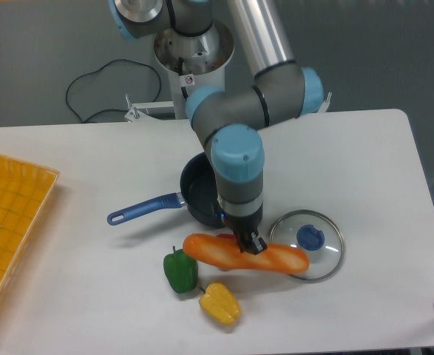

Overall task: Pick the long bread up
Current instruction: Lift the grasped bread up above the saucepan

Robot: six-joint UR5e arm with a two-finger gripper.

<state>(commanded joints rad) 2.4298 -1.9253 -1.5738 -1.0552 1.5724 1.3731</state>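
White table (364,170): broad bare surface to the right and rear; front edge close below the toys. Yellow tray (9,214): at the left edge, partly out of frame, well apart from the rest. Blue-handled pot (194,194): centre, handle pointing left, partly hidden by the arm. Glass lid (309,244): flat, right of the pot. Long bread (224,254): roughly level, right end overlapping the lid's rim, apparently raised off the table. Gripper (250,245): pointing down, closed onto the bread near its middle. Green pepper (180,271) and yellow pepper (219,302): just below the bread, near the front edge.
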